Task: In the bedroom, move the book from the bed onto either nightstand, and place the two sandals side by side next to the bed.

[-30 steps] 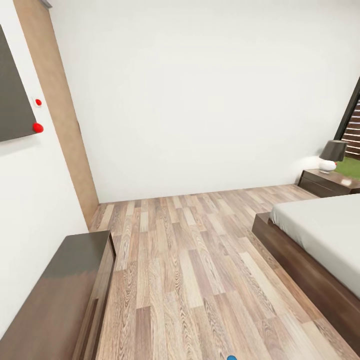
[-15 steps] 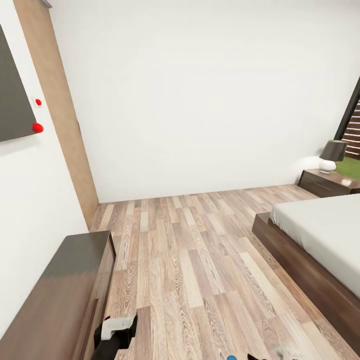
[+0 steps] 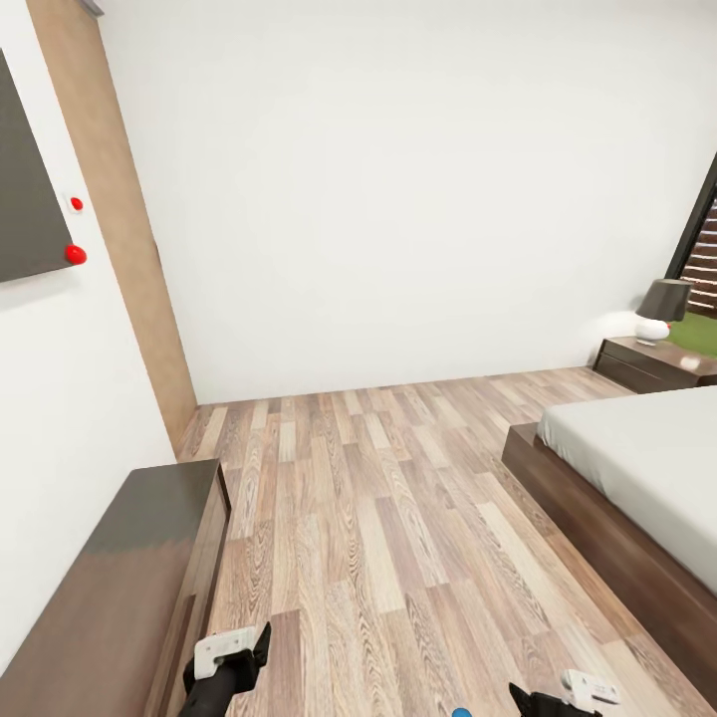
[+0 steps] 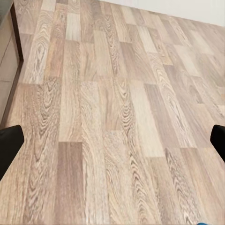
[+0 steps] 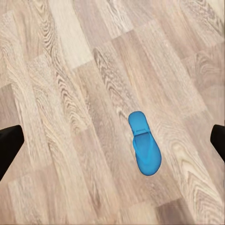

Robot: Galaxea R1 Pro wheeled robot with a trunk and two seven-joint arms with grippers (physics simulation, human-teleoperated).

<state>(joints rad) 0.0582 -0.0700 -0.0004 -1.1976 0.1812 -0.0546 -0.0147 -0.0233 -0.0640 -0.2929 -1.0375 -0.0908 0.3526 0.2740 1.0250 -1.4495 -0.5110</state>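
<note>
One sandal [image 5: 144, 144] (blue) lies below the spread right hand [image 5: 112, 140].

Dresser [image 3: 119, 588] left, bed [image 3: 637, 478] right — nightstand [image 3: 652, 363] beyond; sandal [image 5: 144, 143] on floor [image 3: 378, 518]

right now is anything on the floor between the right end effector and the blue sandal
Nothing visible is. In the right wrist view the blue sandal lies alone on bare wood floor, framed between the open right end effector fingers.
</note>
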